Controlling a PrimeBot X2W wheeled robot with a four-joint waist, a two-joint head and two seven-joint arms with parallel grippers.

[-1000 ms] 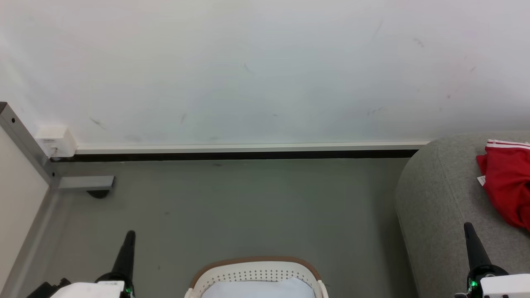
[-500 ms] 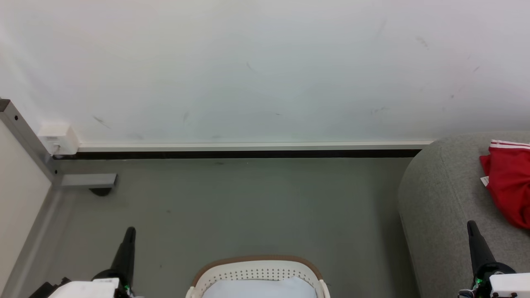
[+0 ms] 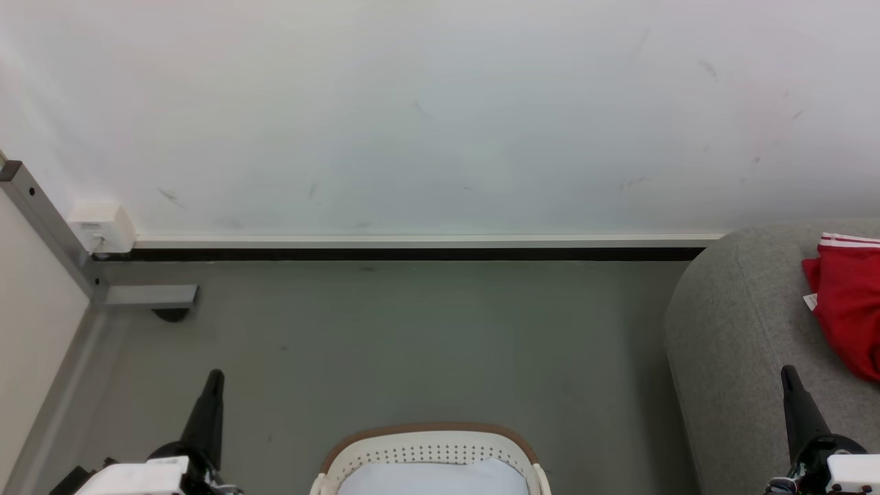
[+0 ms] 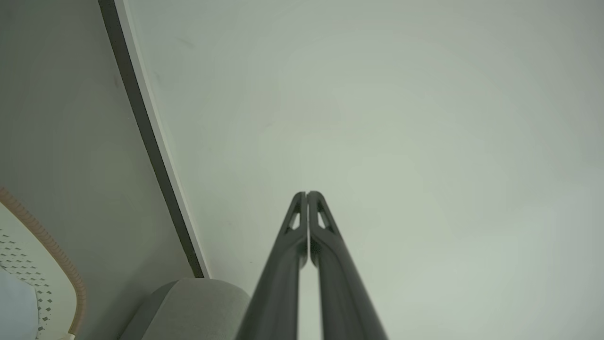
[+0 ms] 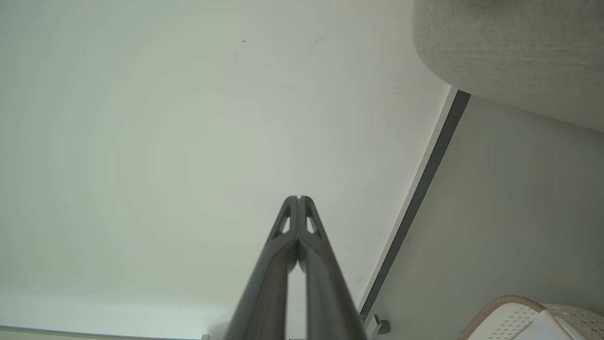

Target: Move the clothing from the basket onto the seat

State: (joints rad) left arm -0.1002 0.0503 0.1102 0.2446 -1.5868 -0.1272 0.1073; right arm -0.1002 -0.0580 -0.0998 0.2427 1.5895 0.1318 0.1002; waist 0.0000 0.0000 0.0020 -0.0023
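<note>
As the left gripper (image 3: 215, 375) and right gripper (image 3: 788, 371) have jaws pressed together, empty, reaching into the near basket (image 3: 426, 431) could only shove its pale liner (image 3: 430, 479).

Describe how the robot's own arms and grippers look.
The left gripper and right gripper match: long, dark grey jaws tapering to narrow tips, with triangular cut-outs near the ends, on a rounded black base and white boxy wrist housing.

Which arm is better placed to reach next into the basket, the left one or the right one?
Probably the left. The left hand, shut and empty, stands nearer the basket; the right hand, also shut, is by the seat, where the clothing lies.
</note>
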